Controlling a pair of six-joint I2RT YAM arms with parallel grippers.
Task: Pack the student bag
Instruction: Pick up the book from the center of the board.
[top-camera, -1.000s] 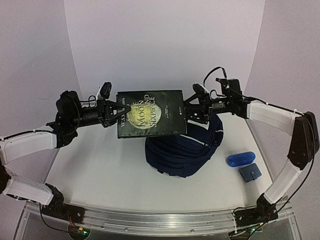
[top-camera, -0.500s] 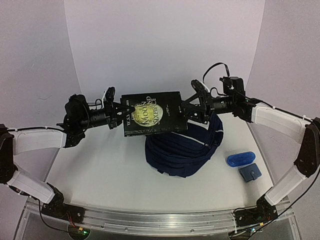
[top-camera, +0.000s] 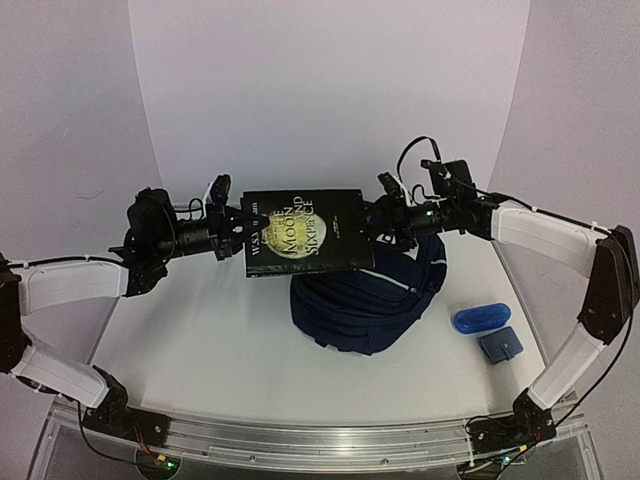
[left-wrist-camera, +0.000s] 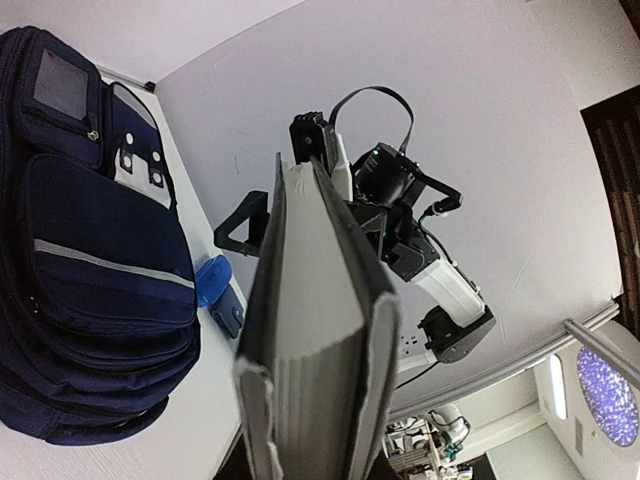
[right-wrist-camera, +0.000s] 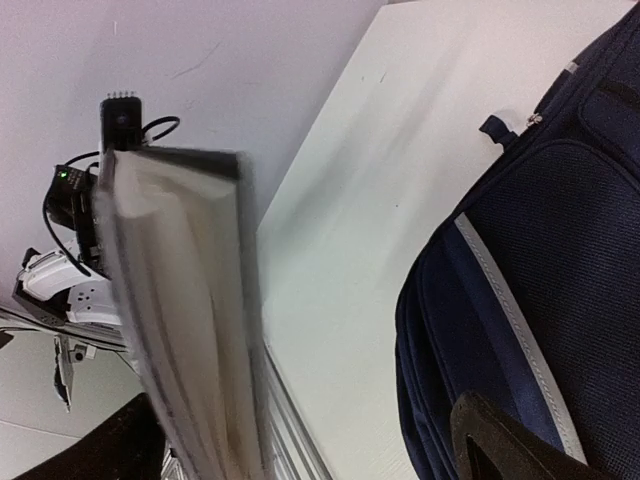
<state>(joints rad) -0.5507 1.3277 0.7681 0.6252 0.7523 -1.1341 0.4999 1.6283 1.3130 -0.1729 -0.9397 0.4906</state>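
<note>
White worktop (top-camera: 200, 340) from above: the student bag (top-camera: 365, 300) lies slumped at centre. The book (top-camera: 308, 232) hangs above it, with the left tool (top-camera: 238, 228) clenched on one edge and the right tool (top-camera: 378, 222) spread wide at the other. From the left wrist, we see no opening in the bag. From the right wrist, book and bag are apart, so we judge nothing is packed yet.

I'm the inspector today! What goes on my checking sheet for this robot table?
Surface: white table, no spills seen.
Job's things: navy blue fabric backpack lying on it; dark hardcover book held in the air.
Clutter: blue oval case and small blue-grey square item beside the backpack.
Pincers: left pincer shut on the book; right pincer open at its other edge.
Cables: black loop over right wrist, hanging free.
Surroundings: plain pale walls.
</note>
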